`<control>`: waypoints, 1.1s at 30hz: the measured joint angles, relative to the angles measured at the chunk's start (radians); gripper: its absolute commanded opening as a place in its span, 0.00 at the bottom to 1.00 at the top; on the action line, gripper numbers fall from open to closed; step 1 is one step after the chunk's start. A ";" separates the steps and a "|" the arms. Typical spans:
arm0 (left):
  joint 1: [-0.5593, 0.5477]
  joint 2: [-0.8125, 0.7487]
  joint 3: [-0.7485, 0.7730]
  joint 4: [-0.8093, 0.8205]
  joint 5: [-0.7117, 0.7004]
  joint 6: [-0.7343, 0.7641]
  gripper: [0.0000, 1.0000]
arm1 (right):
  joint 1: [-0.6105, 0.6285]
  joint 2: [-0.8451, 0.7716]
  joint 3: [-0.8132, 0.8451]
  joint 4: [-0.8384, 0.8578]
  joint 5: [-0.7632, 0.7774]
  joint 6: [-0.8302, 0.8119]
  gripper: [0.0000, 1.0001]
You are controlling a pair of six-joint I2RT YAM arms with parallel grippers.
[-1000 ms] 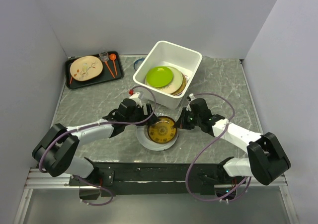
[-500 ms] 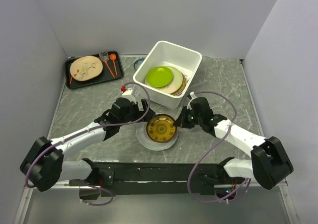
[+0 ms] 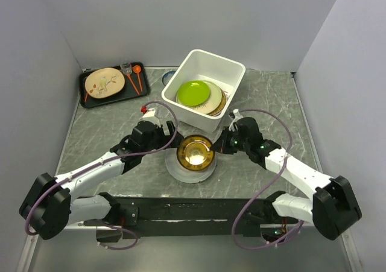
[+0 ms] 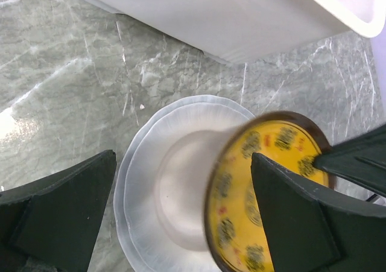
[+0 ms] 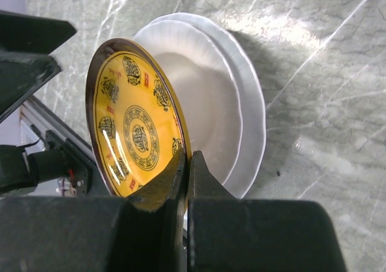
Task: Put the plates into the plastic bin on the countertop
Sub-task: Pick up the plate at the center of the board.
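Note:
A yellow plate (image 3: 194, 152) with a dark rim and round emblems hangs tilted above two stacked white plates (image 3: 181, 174) on the countertop (image 3: 102, 130). My right gripper (image 3: 222, 144) is shut on the yellow plate's right rim; in the right wrist view its gripper (image 5: 188, 157) pinches the yellow plate (image 5: 132, 127) over the white plates (image 5: 229, 103). My left gripper (image 3: 166, 137) stands open just left of the plates, holding nothing. In the left wrist view the left gripper (image 4: 184, 157) spans the white plates (image 4: 163, 187) and yellow plate (image 4: 241, 193). The white plastic bin (image 3: 232, 67) behind holds a lime green plate (image 3: 193, 93) on other plates.
A black tray (image 3: 90, 102) at the back left carries a cream twig-pattern plate (image 3: 104, 82) and orange spoons (image 3: 137, 76). A small blue-rimmed dish (image 3: 169, 76) peeks out behind the bin. The bin's near wall (image 4: 229, 18) is close in front of both grippers. Walls enclose three sides.
The right gripper has raised the yellow plate off the white stack and tipped it up. The left gripper has opened wide and drawn back to the left.

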 measured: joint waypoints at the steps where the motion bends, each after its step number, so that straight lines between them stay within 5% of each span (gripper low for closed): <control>1: 0.000 0.000 0.000 0.002 0.000 0.000 0.99 | 0.001 -0.020 -0.006 -0.007 0.003 0.001 0.00; 16: 0.001 0.083 0.000 0.029 0.045 -0.035 0.99 | 0.001 -0.390 -0.071 -0.214 0.132 0.027 0.00; 33: 0.002 0.029 -0.004 -0.008 0.034 -0.053 0.99 | -0.010 -0.239 0.092 -0.233 0.112 -0.007 0.00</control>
